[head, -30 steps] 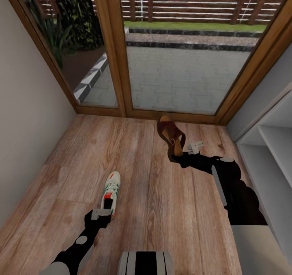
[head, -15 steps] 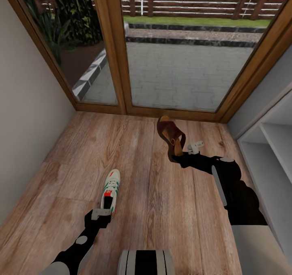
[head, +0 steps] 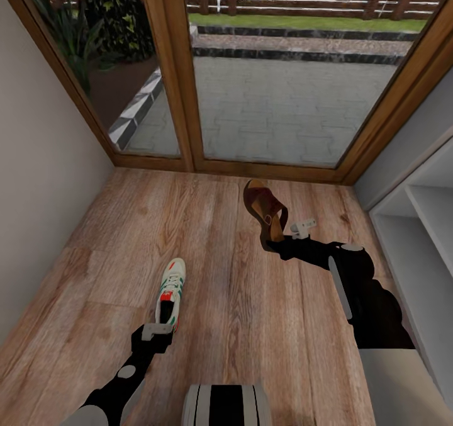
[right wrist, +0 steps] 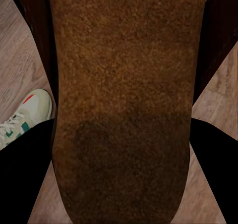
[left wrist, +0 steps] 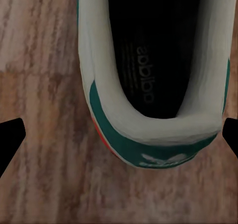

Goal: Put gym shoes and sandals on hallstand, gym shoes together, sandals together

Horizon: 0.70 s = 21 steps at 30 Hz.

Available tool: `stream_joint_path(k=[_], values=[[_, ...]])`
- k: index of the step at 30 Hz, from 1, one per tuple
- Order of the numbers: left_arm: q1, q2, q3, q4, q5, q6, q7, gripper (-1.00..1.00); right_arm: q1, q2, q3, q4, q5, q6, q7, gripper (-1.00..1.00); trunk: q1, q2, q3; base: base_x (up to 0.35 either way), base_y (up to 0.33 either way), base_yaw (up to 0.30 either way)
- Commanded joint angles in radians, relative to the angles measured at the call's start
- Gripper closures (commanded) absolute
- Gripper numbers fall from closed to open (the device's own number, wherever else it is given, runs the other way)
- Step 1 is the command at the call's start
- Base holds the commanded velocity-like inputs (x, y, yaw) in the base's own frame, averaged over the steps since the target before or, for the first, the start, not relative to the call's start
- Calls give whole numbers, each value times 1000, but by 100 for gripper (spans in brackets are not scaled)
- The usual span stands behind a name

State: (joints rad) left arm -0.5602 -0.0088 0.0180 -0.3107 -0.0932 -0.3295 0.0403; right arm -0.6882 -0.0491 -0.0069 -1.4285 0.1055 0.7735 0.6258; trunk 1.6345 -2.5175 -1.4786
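Observation:
One white gym shoe [head: 171, 289] with green stripes lies on the corridor floor [head: 126, 237], toe pointing toward the glass doors. My left gripper [head: 158, 330] hovers at its heel, open. In the left wrist view the heel [left wrist: 148, 130] sits between the two spread fingertips [left wrist: 11, 135]. My right gripper [head: 275, 245] is shut on the heel end of a reddish-brown sandal [head: 264, 207], held up off the floor. In the right wrist view the sandal's tan sole [right wrist: 121, 85] lies between the dark fingers [right wrist: 22, 174], and a gym shoe's toe [right wrist: 22, 119] shows beside it. The pale-grey hallstand [head: 420, 250] is at the right edge.
Wood-framed glass doors [head: 179, 99] close off the corridor ahead. A plain wall [head: 38, 193] runs along the left. My right arm [head: 371, 300] stretches between me and the hallstand. Bare planks lie between shoe and sandal.
The camera has shifted: floor, doors and gym shoe slid slightly up the picture. Both arms and the held sandal keep their places, so the shoe's heel now lies a little farther from my left gripper.

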Motion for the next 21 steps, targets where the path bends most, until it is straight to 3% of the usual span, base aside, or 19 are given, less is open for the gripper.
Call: stream_joint_path(k=[1, 21], values=[[0, 0, 2, 1, -10, -3, 4, -100, -1, 0, -1, -1, 8, 3, 9, 100, 0, 0, -1, 0, 0, 0], [-1, 0, 2, 1, -11, -3, 4, -100, -1, -1, -1, -1, 8, 3, 9, 100, 0, 0, -1, 19, -1, 0]])
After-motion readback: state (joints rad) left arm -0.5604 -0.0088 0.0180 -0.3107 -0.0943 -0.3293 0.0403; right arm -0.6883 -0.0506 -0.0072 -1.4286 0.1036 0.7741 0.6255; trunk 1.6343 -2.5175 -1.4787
